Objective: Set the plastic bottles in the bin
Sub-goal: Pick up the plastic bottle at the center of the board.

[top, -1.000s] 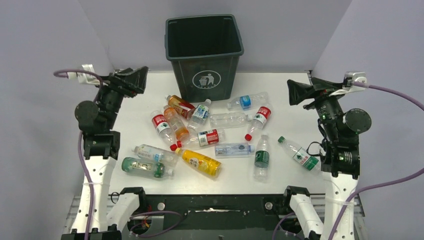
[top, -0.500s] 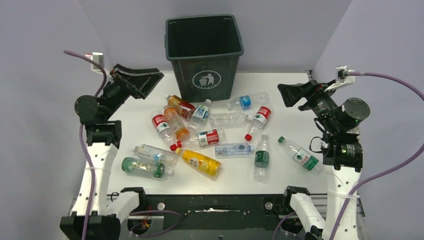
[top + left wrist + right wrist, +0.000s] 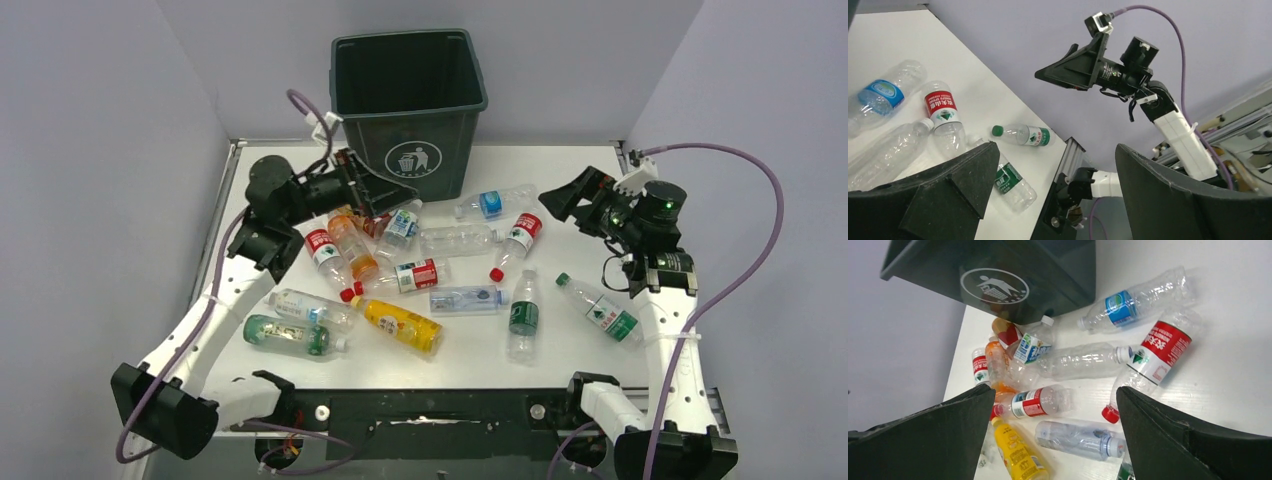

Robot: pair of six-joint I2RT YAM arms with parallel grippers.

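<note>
Left gripper [image 3: 1055, 155] is hanging just in front of the bin [image 3: 445, 135], jaws spread wide and holding nothing, hovering over the far-left end of the heap where an orange bottle with a red label [image 3: 362, 211] is lying. Right gripper [image 3: 1055, 390] is hanging over the far-right part of the tabletop [image 3: 460, 355], fingers also gaping wide and gripping nothing, looking down on a blue-labelled bottle [image 3: 1128, 305] and a red-labelled one [image 3: 1155, 352]. The plastic bottles [image 3: 455, 240] are all lying on their sides on the tabletop, scattered in front of the bin. A yellow-labelled bottle [image 3: 402, 325] is sitting near the middle, with two green-labelled bottles [image 3: 523, 315] lying off to the near right. The bin is standing upright at the far edge, its white symbol facing the arms.
</note>
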